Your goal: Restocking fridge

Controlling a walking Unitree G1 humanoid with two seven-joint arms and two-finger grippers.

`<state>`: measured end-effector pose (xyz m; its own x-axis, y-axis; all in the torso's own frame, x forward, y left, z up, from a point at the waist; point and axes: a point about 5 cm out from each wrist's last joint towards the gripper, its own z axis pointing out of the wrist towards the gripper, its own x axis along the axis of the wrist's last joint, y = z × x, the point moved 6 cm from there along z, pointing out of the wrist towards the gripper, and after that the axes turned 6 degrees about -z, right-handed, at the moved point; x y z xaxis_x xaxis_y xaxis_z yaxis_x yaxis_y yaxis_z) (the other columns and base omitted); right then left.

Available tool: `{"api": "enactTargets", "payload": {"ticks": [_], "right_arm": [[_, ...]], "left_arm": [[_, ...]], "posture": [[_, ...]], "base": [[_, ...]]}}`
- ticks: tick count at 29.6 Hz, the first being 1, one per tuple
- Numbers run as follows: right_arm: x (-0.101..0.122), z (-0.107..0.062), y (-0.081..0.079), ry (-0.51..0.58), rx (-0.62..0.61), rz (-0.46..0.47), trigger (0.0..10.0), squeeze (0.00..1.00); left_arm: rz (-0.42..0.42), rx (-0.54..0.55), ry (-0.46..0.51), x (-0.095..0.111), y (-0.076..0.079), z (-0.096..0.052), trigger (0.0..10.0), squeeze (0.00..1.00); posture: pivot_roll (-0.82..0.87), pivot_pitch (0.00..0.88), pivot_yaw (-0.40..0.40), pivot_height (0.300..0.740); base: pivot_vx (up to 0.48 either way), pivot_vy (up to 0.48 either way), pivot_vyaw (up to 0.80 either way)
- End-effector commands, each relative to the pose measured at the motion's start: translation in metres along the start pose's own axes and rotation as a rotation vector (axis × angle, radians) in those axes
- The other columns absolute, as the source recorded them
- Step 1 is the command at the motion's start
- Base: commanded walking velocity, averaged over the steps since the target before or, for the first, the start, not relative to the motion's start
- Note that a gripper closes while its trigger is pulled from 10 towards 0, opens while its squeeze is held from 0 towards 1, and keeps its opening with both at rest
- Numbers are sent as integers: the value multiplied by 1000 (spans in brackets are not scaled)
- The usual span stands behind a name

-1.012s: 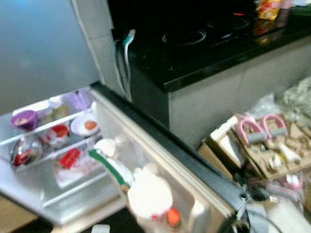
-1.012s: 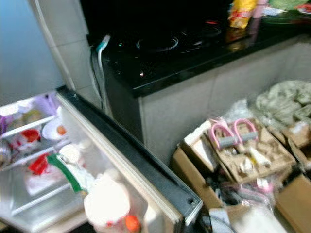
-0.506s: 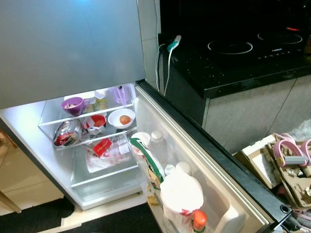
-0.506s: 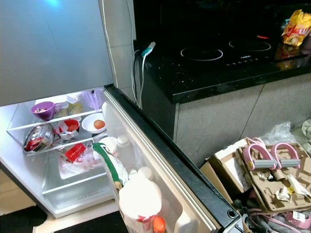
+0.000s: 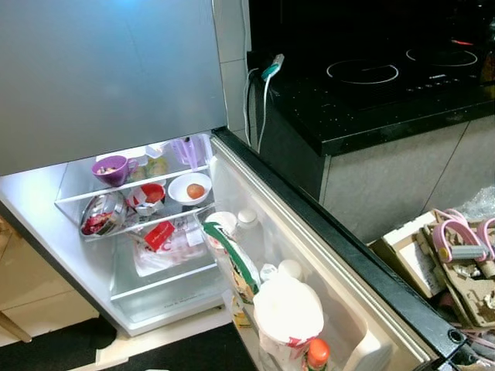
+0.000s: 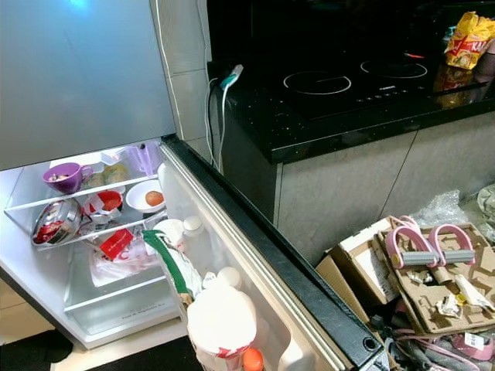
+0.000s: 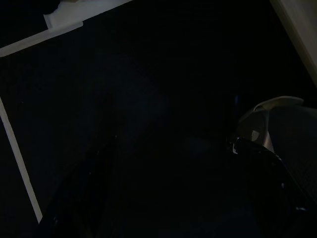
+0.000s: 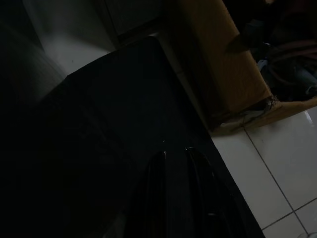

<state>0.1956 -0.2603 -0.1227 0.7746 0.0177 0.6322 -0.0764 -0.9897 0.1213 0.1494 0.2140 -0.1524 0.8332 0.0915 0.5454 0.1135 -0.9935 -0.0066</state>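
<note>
The fridge (image 5: pixel 116 69) stands with its lower door (image 5: pixel 340 255) swung wide and the inside lit. On the glass shelf (image 5: pixel 131 197) sit a purple cup (image 5: pixel 110 168), a white bowl (image 5: pixel 190 188) with a small orange thing in it, a steel bowl (image 5: pixel 99 216) and a red packet (image 5: pixel 158 234). The door rack holds a white jug (image 5: pixel 288 309), a green-and-white bag (image 5: pixel 229 259) and small bottles. Both arms hang low in shadow. My left gripper (image 7: pixel 171 146) shows two dark fingers set apart over dark floor. My right gripper (image 8: pixel 174 153) has its fingers close together with nothing between them.
A black counter with a hob (image 6: pixel 317 81) stands right of the fridge, cables (image 6: pixel 216 100) hanging in the gap. Cardboard boxes with pink handles (image 6: pixel 425 251) and clutter cover the floor at the right. A yellow snack bag (image 6: pixel 468 39) lies on the counter.
The camera swung left towards the fridge and steadied, so the picture is sharp. Nothing inside the fridge has moved and the arms still hang down.
</note>
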Motion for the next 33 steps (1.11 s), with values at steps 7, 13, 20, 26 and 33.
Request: {"api": "enactTargets", "payload": {"ticks": [7, 13, 20, 26, 33], "right_arm": [[-9, -1, -11, -32, 30, 0, 10000, 0], [-9, 0, -15, -32, 41, -14, 10000, 0], [-9, 0, -15, -33, 41, -14, 10000, 0], [-8, 0, -15, -31, 40, -14, 10000, 0], [-5, 1, -15, -23, 44, -17, 10000, 0]], "left_arm": [[-19, 15, -4, -2, -9, -2, 10000, 0], [-25, 10, 1, -2, -8, -2, 10000, 0], [-2, -67, 305, 96, -5, 2, 10000, 0], [-5, -63, 290, 93, -7, 3, 10000, 0], [-11, -41, 221, 78, -13, 4, 10000, 0]], "posture": [[-72, 76, 42, 734], [-76, 77, 40, 734], [-79, 77, 39, 734], [-81, 79, 38, 734], [-82, 79, 35, 734]], "base": [[-275, 0, 0], [-365, 0, 0], [-391, 0, 0], [-392, 0, 0], [-221, 0, 0]]}}
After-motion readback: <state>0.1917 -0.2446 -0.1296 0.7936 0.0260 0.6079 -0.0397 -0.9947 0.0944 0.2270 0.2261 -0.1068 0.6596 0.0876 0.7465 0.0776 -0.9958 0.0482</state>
